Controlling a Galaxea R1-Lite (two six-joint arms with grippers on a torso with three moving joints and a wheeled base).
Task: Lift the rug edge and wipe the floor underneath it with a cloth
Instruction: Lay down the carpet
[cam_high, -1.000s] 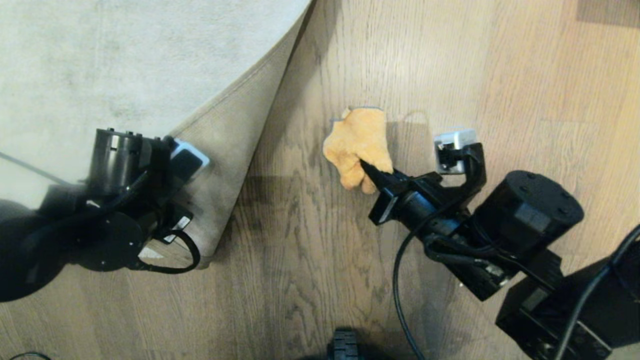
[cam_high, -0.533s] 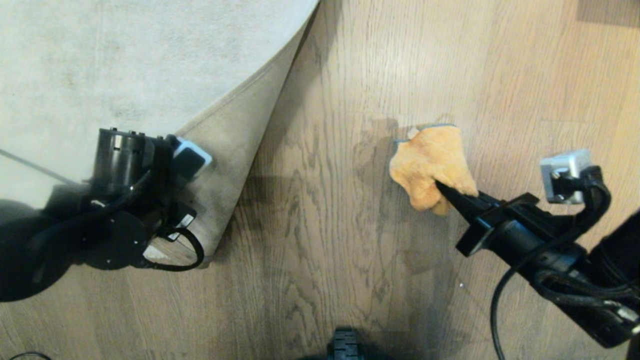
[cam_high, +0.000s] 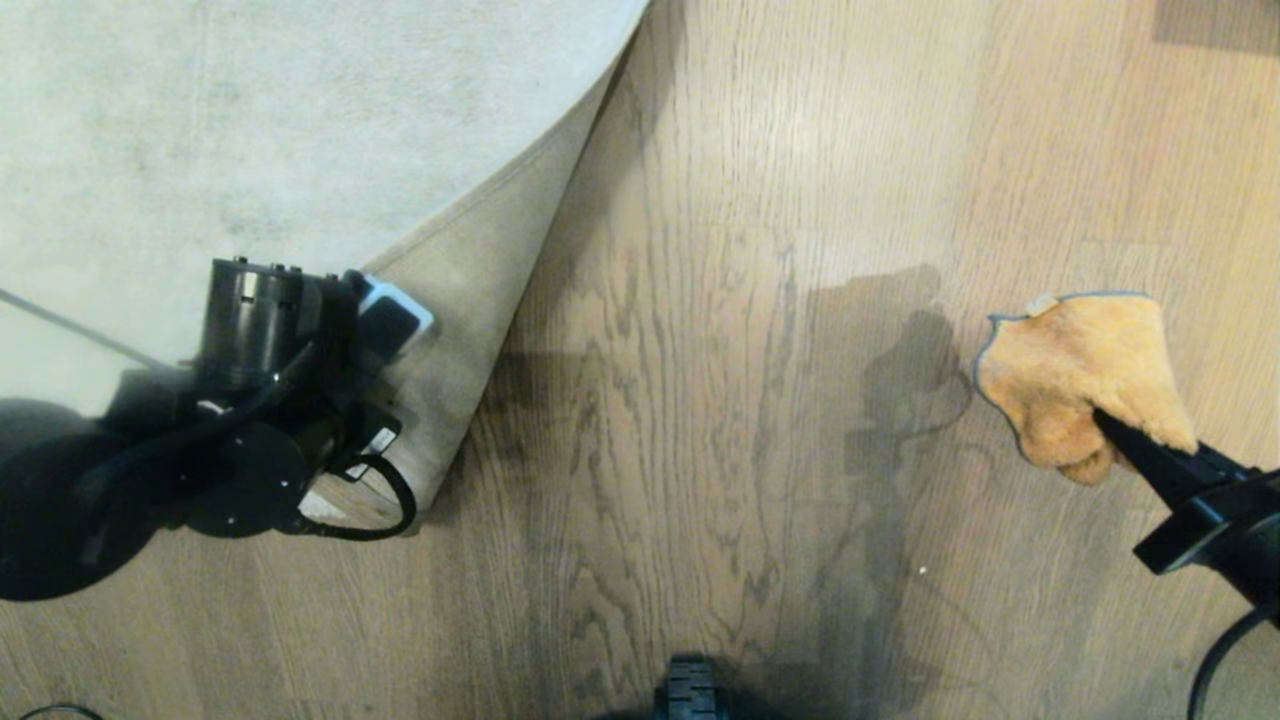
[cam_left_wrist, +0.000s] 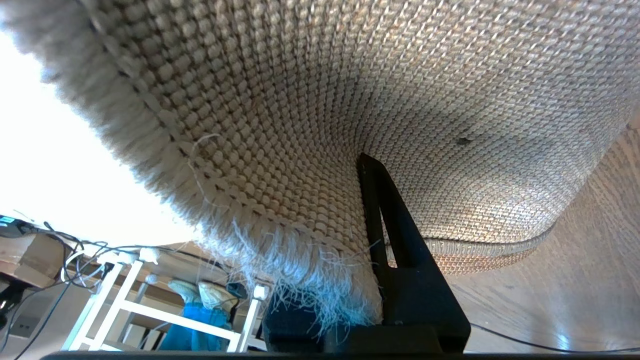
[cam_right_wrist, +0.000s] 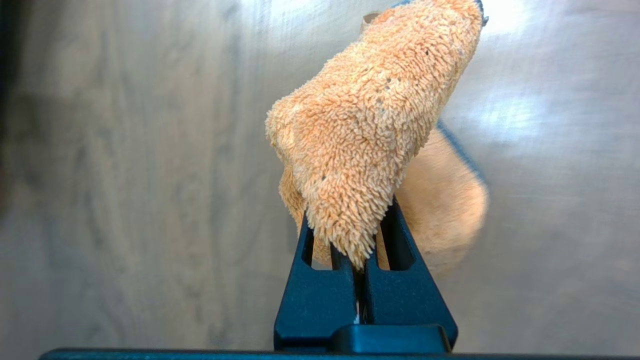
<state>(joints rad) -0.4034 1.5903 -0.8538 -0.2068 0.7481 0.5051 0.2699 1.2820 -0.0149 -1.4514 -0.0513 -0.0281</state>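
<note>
Head view: the left gripper (cam_high: 385, 440) holds the rug edge (cam_high: 470, 330) folded back, beige backing uppermost, over the floor (cam_high: 700, 400). At the far right, the right gripper (cam_high: 1110, 425) grips the cloth (cam_high: 1085, 375) well above the planks, well apart from the rug.

Left wrist view: the woven backing of the rug edge (cam_left_wrist: 350, 125) arches overhead; one dark finger (cam_left_wrist: 395, 240) presses against it, the frayed border pinched between the jaws.

Right wrist view: the jaws of the right gripper (cam_right_wrist: 362, 250) are narrowed tightly on a fold of the fuzzy orange cloth (cam_right_wrist: 370, 125), which stands up above them.
</note>
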